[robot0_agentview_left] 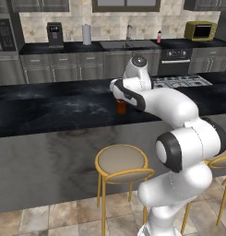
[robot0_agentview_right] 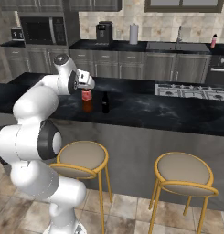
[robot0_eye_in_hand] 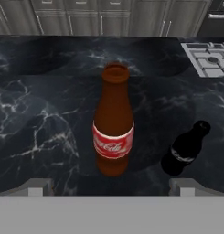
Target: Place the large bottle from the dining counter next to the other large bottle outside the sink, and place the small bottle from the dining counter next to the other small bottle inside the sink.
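Observation:
The large bottle [robot0_eye_in_hand: 113,132], dark brown glass with a red label, stands upright on the dining counter [robot0_eye_in_hand: 35,128]. Beside it stands the small bottle [robot0_eye_in_hand: 185,148], black and short. My gripper [robot0_eye_in_hand: 111,189] hangs open just above the large bottle, a fingertip on each side and nothing held. From the right base view the gripper [robot0_agentview_right: 87,87] sits over the large bottle [robot0_agentview_right: 87,101], with the small bottle [robot0_agentview_right: 105,103] to its right. My arm hides most of the large bottle [robot0_agentview_left: 121,107] in the left base view. On the back counter are the sink [robot0_agentview_left: 121,44] and the other large bottle [robot0_agentview_left: 159,36], pink. The other small bottle is hidden.
Round yellow-framed stools [robot0_agentview_left: 122,161] [robot0_agentview_right: 184,173] stand before the dining counter's grey front. A gas stovetop [robot0_agentview_right: 191,91] lies on the counter to the right. A coffee machine [robot0_agentview_left: 55,34], paper roll [robot0_agentview_left: 86,34] and yellow oven [robot0_agentview_left: 200,30] line the back counter.

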